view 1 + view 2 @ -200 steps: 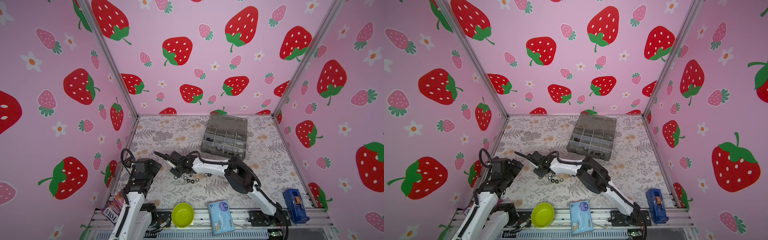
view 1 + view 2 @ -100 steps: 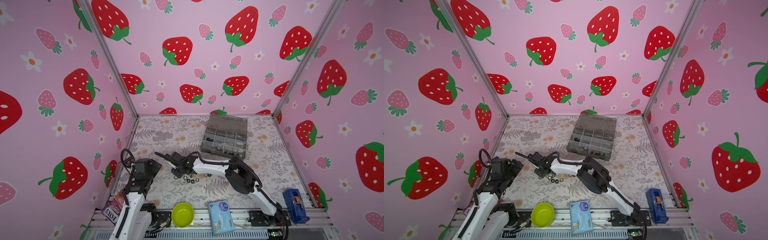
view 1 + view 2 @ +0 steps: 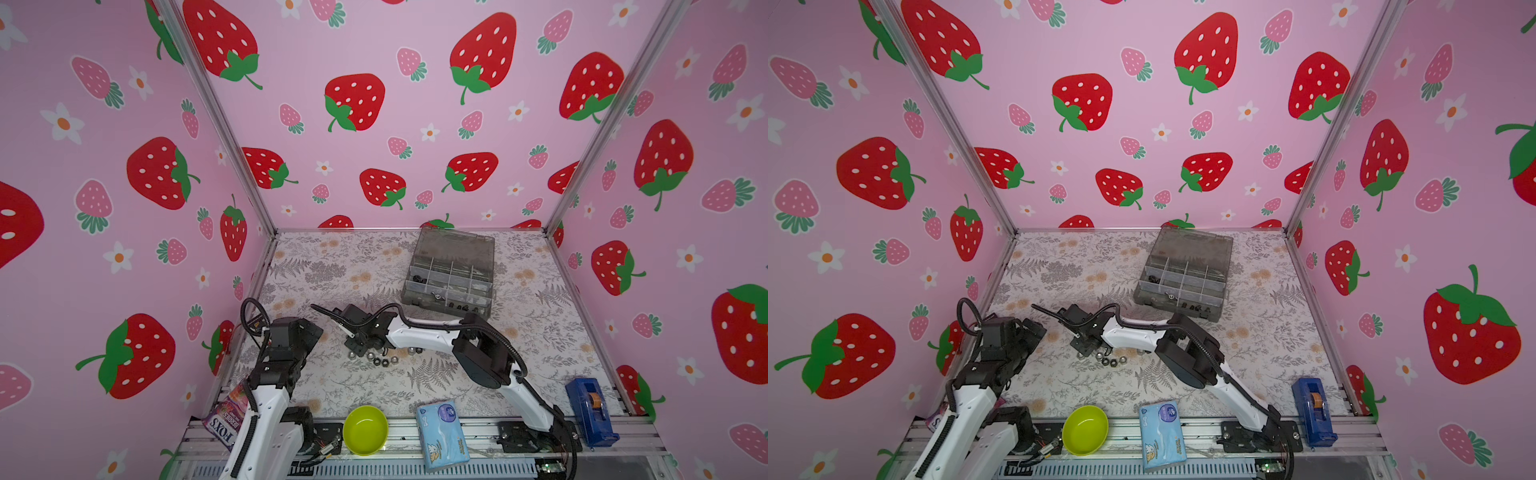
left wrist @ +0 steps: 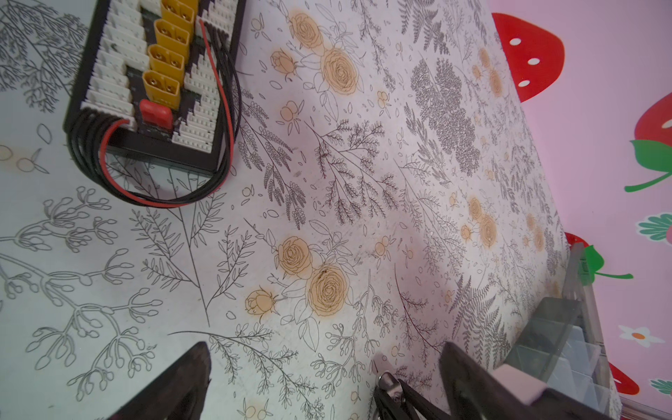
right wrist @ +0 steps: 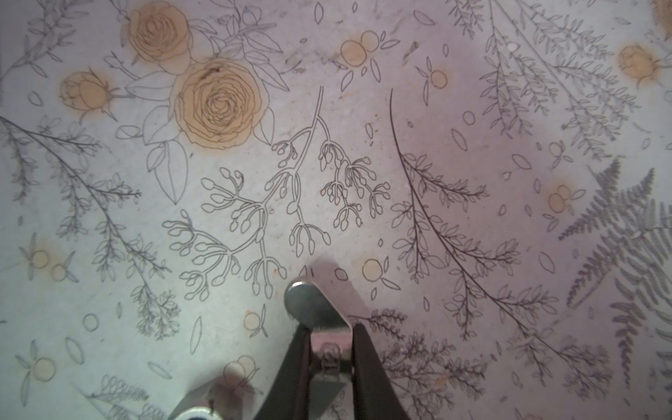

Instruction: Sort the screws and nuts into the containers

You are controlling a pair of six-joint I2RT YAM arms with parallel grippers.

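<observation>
wing nut (image 5: 309,303), mostly hidden in the right tool's (image 5: 331,329) pinch

right gripper (image 3: 1082,348): low, just beside nuts (image 3: 1112,361) (a loose row) | organizer box (image 3: 1167,305): lid open, well apart behind

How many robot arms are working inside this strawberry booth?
2. The left arm sits at the left side. The right arm reaches across the mat, its gripper pinching a silver wing nut. None seems hidden.
</observation>
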